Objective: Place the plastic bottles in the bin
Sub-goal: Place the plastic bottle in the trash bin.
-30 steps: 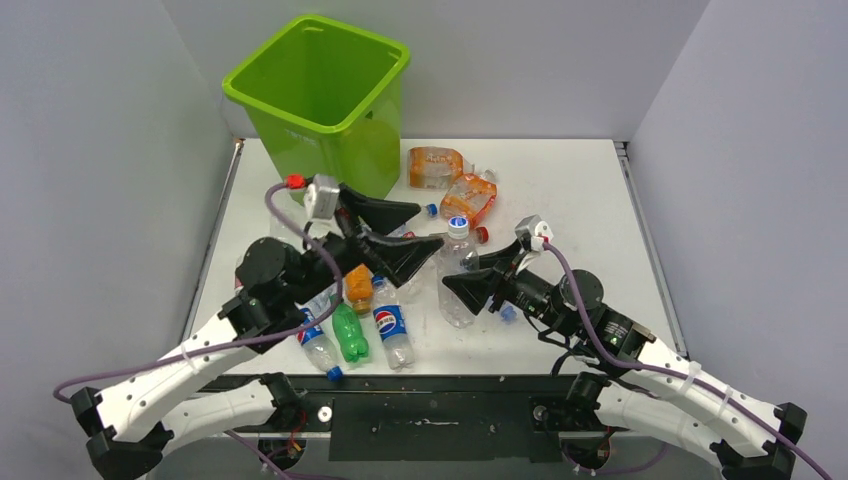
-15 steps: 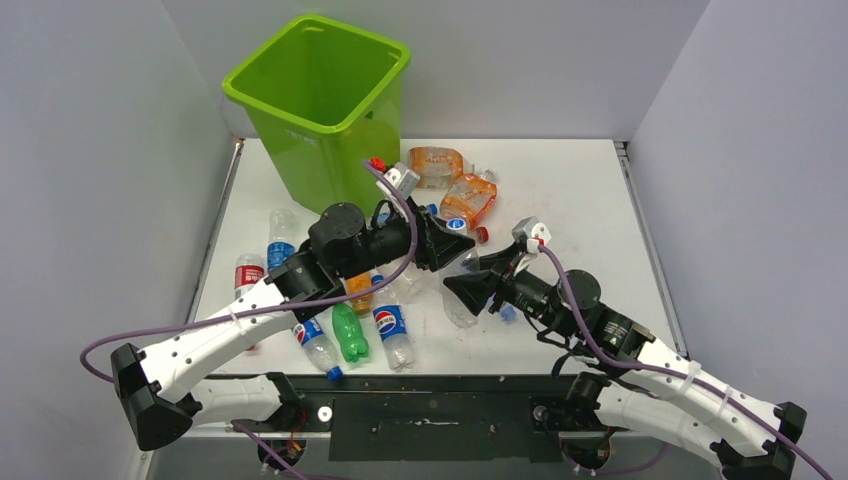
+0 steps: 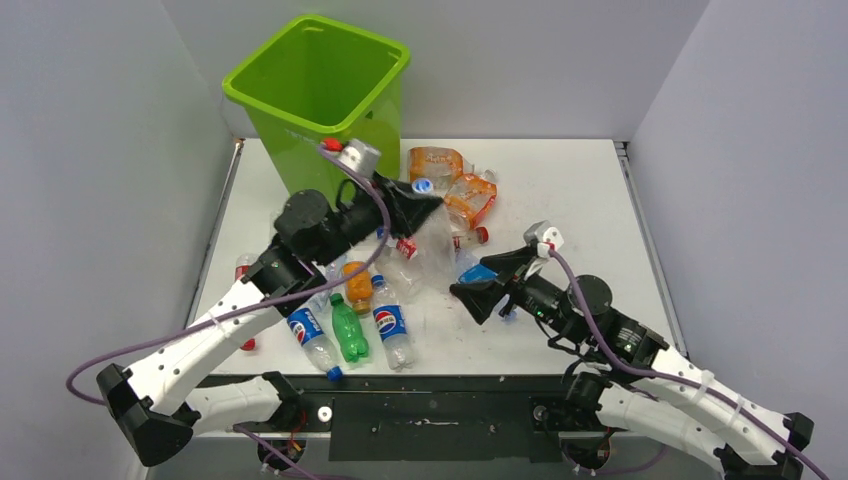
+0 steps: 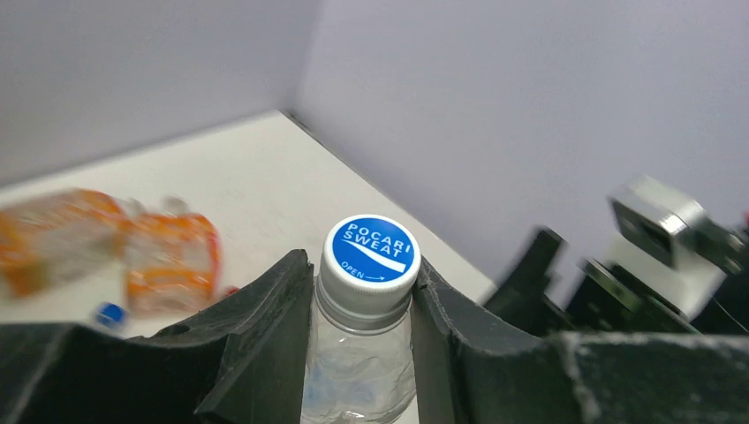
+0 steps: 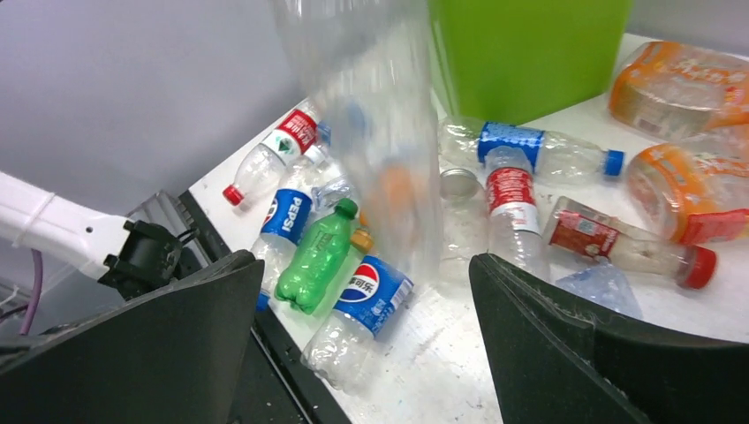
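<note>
White desk (image 3: 580, 190) between grey walls: the bin (image 3: 320, 150) stands at its far left corner, with loose plastic bottles (image 3: 350, 320) toward the near left edge. Near the bin, the left fingers (image 3: 408, 207) hold a clear bottle (image 3: 432, 250).

Left wrist: they clamp its neck under the blue cap (image 4: 369, 250).

Right wrist: the right fingers (image 5: 150, 344) gape wide, holding nothing.

High camera behind me looks down on the table (image 3: 560, 190); my close wrist cameras share one clear bottle (image 4: 360, 340).
</note>
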`<state>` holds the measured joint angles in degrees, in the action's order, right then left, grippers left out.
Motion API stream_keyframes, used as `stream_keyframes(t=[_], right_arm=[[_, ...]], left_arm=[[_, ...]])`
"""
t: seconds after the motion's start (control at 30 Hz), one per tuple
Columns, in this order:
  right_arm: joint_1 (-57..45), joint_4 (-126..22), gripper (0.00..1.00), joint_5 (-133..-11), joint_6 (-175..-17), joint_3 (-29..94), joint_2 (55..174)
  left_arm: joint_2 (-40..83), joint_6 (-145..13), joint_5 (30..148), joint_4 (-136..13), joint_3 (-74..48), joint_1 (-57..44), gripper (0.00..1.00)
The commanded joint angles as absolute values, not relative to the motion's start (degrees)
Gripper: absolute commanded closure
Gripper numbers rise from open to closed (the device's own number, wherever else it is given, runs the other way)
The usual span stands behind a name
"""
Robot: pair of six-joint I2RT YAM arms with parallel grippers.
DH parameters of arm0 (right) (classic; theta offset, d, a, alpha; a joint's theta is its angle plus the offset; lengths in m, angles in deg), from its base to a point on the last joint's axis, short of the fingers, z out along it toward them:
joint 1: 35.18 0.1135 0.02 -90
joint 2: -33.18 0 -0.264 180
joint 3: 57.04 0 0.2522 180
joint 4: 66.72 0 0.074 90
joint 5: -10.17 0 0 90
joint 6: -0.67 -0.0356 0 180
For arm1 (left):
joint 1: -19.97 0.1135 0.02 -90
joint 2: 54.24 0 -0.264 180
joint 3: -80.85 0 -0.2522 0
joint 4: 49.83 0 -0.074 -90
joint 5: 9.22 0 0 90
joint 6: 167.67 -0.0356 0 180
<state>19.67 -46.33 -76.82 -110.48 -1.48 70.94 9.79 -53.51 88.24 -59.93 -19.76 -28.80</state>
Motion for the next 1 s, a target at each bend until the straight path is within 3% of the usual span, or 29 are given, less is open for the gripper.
stream_keyframes(t=[0.0,0.2,0.43,0.63,0.97], right_arm=[[19.94,-44.11,0.1,-84.95,-108.67,0.48,64.79],[19.9,-44.52,0.1,-96.87,-110.02,-7.11,55.21],[19.91,-42.36,0.1,-104.55,-114.61,-11.21,54.87],[19.88,-36.43,0.1,-114.12,-118.34,-10.16,58.77],[20.0,-34.31,0.1,-116.54,-119.55,-10.39,57.06]], left_arm=[[4.84,-55.92,81.73,-48.59,-15.19,-16.96,1.0],[8.24,-56.54,76.63,-35.92,-8.71,-3.13,1.0],[18.3,-60.24,69.08,-25.78,0.08,3.39,1.0],[27.81,-63.5,63.73,-27.52,4.92,5.2,1.0],[40.27,-66.83,65.44,-33.65,15.73,6.05,1.0]])
